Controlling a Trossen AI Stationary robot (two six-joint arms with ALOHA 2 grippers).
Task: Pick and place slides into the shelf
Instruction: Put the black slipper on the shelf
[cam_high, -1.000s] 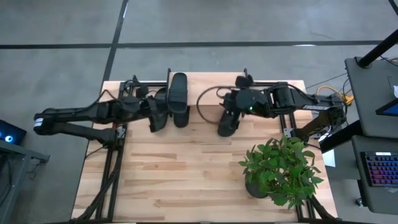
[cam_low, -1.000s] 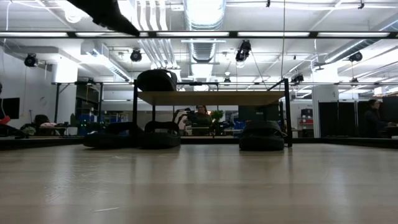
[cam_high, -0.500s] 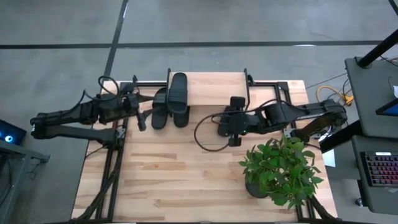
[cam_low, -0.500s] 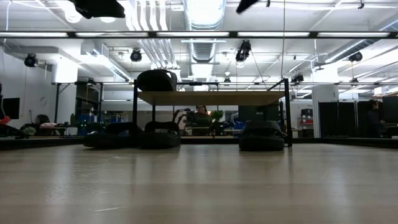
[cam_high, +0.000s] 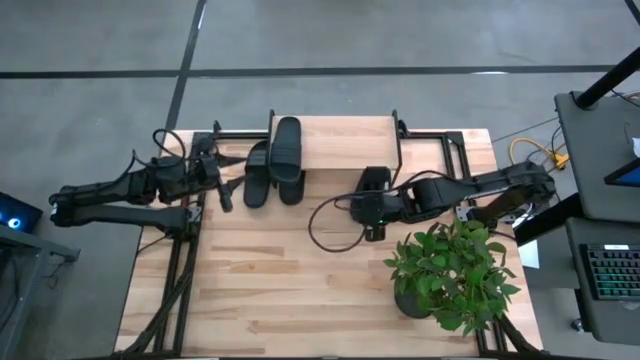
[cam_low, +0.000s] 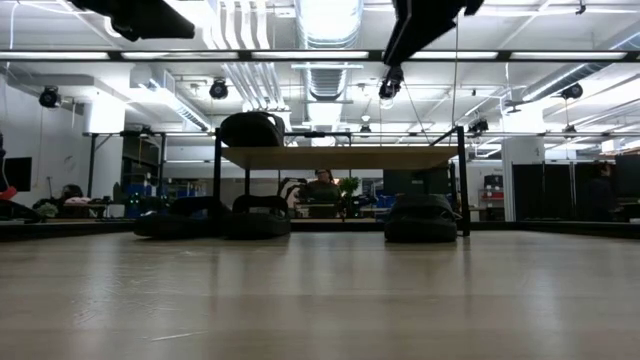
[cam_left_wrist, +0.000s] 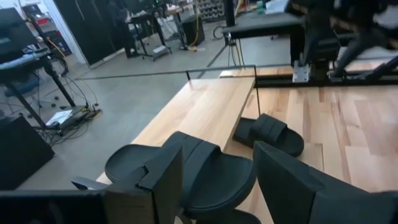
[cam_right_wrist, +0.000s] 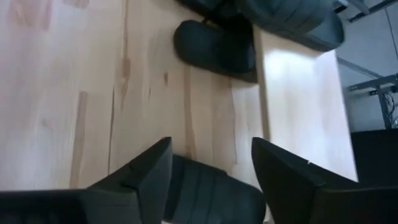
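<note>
On top of the shelf lies one slide, two more sit at its left end on the surface, a fourth under its right end. Left pincer hangs apart beside the left pair. Right pincer hovers apart near the fourth slide.

Table: light wood planks. Shelf is standing at the far edge, near the middle, its top board carrying one slide at its left end. Two more slides are lying on the table at the shelf's left end, just beside each other and partly under the board. A fourth slide is lying by the shelf's right front corner. Potted plant is sitting near the right front corner.
</note>
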